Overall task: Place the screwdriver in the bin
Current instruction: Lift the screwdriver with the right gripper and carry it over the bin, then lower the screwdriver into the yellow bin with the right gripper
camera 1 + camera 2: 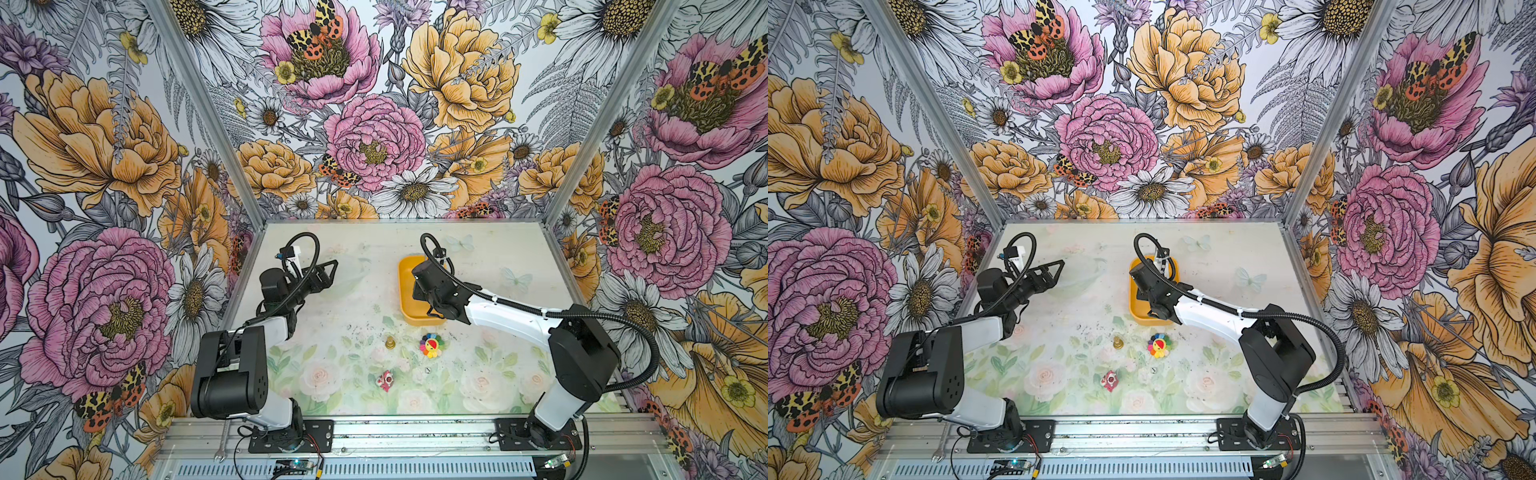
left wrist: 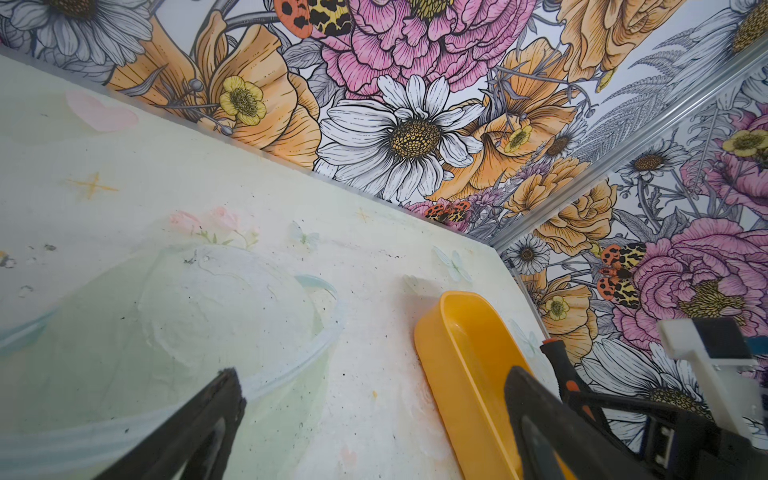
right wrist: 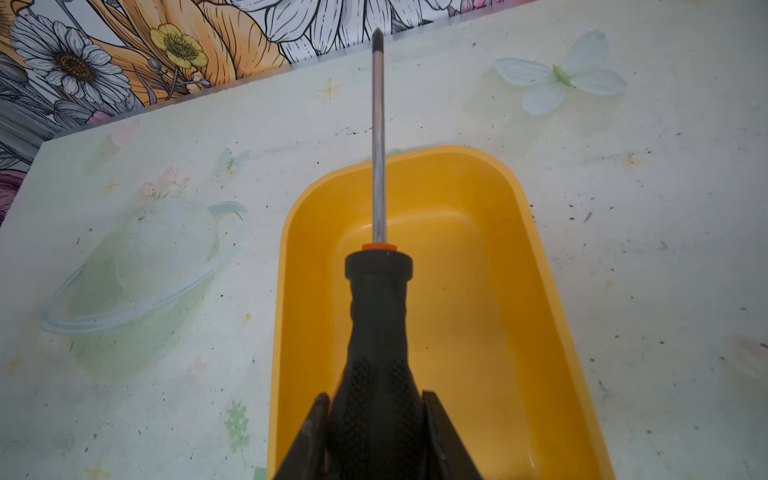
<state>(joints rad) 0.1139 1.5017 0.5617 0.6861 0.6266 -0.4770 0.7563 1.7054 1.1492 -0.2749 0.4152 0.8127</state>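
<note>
My right gripper (image 3: 375,397) is shut on the black textured handle of the screwdriver (image 3: 378,316). The thin metal shaft points away from the gripper, out past the far rim of the bin (image 3: 498,311). The handle hangs above the yellow-orange bin's inside, and I cannot tell if it touches the floor. In both top views the right arm (image 1: 432,286) reaches over the bin (image 1: 409,291) (image 1: 1134,309) and hides the grip. My left gripper (image 2: 374,374) (image 1: 329,269) stands open over the mat, left of the bin (image 2: 465,365), with nothing between its fingers. The screwdriver (image 2: 561,365) also shows in the left wrist view.
Nearer the front lie a small gold piece (image 1: 390,343), a many-coloured flower toy (image 1: 431,345), a red-and-white trinket (image 1: 385,380) and a tiny die (image 1: 427,369). A silver wrench (image 1: 222,444) lies on the front rail. Floral walls enclose three sides.
</note>
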